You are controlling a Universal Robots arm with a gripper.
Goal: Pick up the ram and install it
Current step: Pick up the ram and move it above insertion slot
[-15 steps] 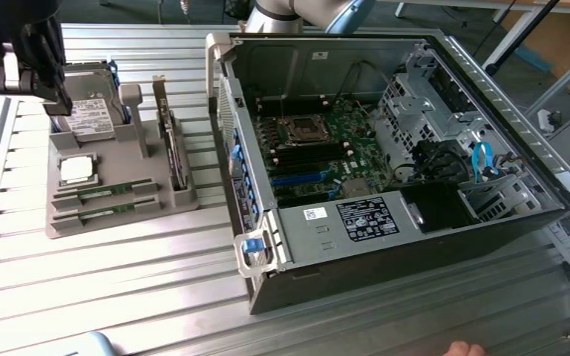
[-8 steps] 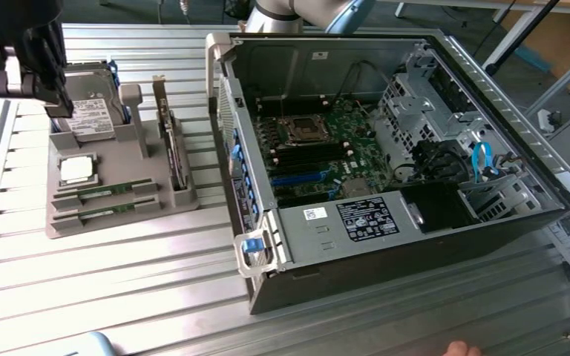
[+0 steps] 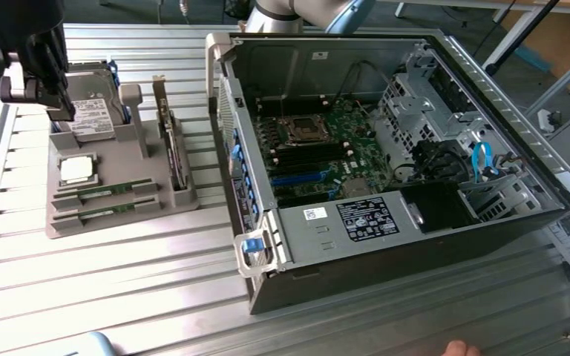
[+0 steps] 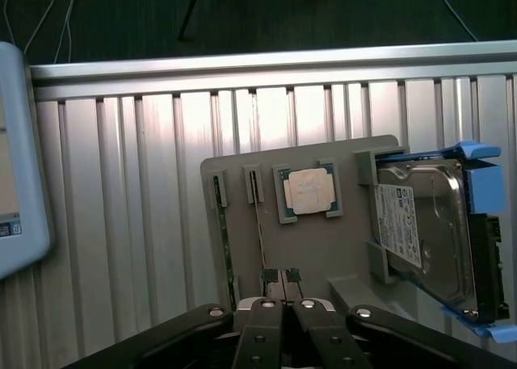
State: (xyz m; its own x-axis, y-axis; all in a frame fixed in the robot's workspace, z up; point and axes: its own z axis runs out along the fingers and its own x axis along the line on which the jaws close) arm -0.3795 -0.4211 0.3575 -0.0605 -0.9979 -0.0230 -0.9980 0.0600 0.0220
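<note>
Ram [image 3: 104, 190]: lies flat in its slot in the grey holder [image 3: 156, 211], at the left of the exterior view and below centre. A second stick [image 3: 97, 214] sits in the next slot just below it. Neither stick is lifted.

Around them on the same holder:
- processor chip [image 3: 75, 169], just above the sticks
- hard drive [image 3: 92, 115], further up
- expansion card [image 3: 171, 148], standing on edge along the holder's right side

Gripper [image 4: 281, 277]: hangs above the holder near the hard drive, in the upper left of the exterior view and well apart from the ram. The wrist view shows its fingers pressed together with nothing between them.

Computer case [image 3: 364, 222]: lies open on the slatted table [image 3: 116, 297], at the exterior view's right. The dark memory slots [image 3: 310, 153] beside the processor socket look unfilled.

Judgement: task is at its start. Pick-up not yet made, install not yet begun.
</note>
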